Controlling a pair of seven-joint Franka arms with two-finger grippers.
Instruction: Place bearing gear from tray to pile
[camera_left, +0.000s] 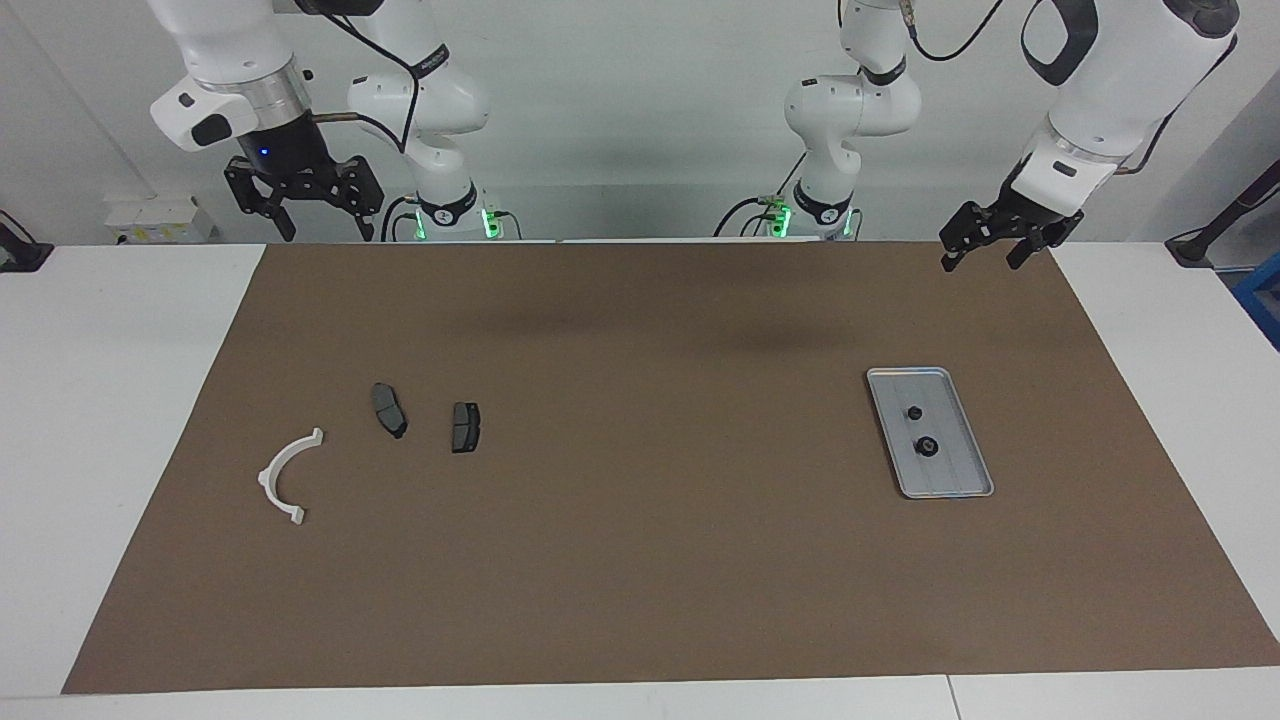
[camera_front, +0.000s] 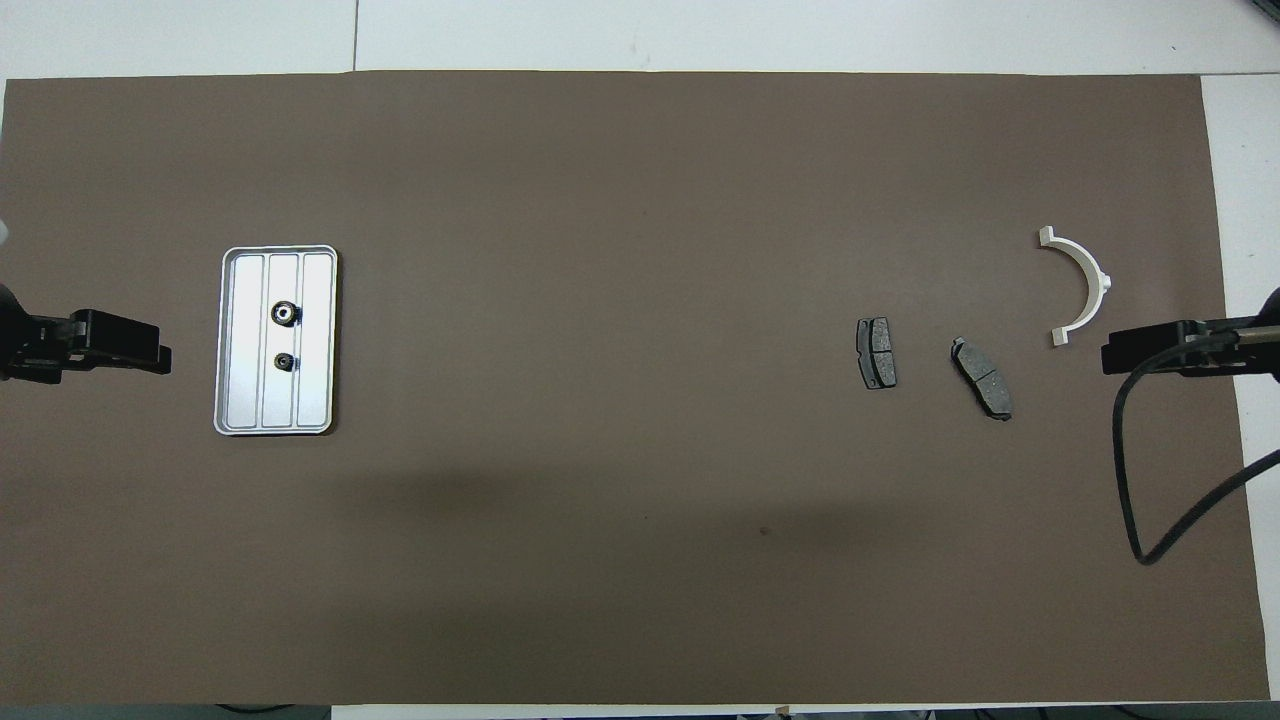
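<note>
The silver tray (camera_left: 955, 480) lies on the brown mat toward the left arm's end; it also shows in the overhead view (camera_front: 245, 380). Two small dark round parts lie in it: a larger one with a light centre (camera_left: 927, 447) (camera_front: 285, 313) and a smaller one (camera_left: 914, 412) (camera_front: 284, 361) nearer the robots. The pile lies toward the right arm's end: a white half-ring bracket (camera_left: 272, 465) (camera_front: 1092, 272) and two dark brake pads (camera_left: 389, 409) (camera_left: 465, 427). My left gripper (camera_left: 982, 260) (camera_front: 165, 358) is open, empty and raised over the mat's left end. My right gripper (camera_left: 305, 215) (camera_front: 1108, 358) is open, empty and raised.
The brown mat (camera_left: 640, 560) covers most of the white table. A black cable (camera_front: 1135, 480) hangs from the right arm over the mat's edge at that arm's end. Both arm bases stand at the robots' edge of the table.
</note>
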